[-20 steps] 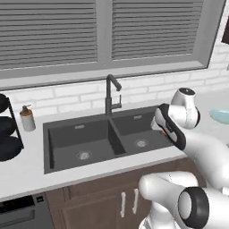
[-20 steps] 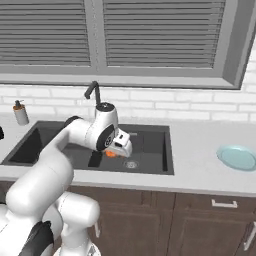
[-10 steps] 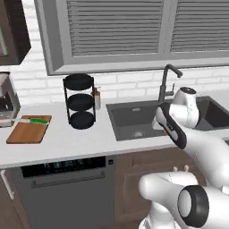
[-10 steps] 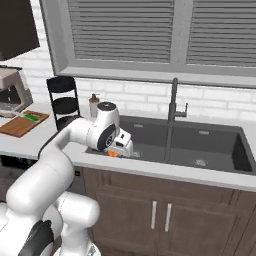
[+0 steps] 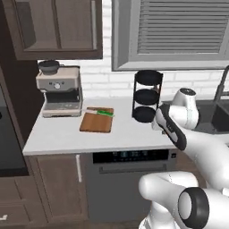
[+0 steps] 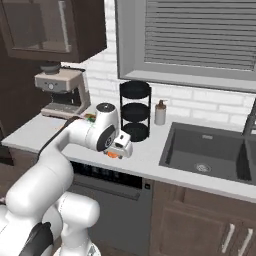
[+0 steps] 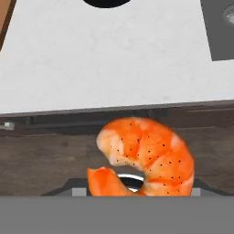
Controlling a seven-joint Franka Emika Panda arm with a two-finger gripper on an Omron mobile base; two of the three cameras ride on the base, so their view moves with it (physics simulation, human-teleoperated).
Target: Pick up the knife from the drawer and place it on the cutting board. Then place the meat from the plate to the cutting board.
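Observation:
The meat (image 7: pixel 147 157), an orange-red curled lump, fills the lower middle of the hand view, and my gripper is shut on it. From the right base view my gripper (image 6: pixel 119 149) hangs over the counter's front edge, with the meat (image 6: pixel 113 154) showing orange under it. The reddish-brown cutting board (image 5: pixel 96 121) lies on the counter to the left, beside the coffee machine. On its far edge rests the knife (image 5: pixel 101 112), its green handle pointing right. A corner of the cutting board (image 7: pixel 3 20) shows at the hand view's top left. The plate is out of view.
A coffee machine (image 5: pixel 59 91) stands left of the board. A black three-tier rack (image 5: pixel 147 95) stands between the board and the dark sink (image 6: pixel 209 152). A soap bottle (image 6: pixel 160 113) sits by the wall. Upper cabinets (image 5: pixel 56 27) hang above, and a dishwasher front (image 5: pixel 129 179) is below the counter.
The whole picture has shifted: the base has driven left along the counter, bringing the coffee machine and cutting board into view. The meat stays in my gripper.

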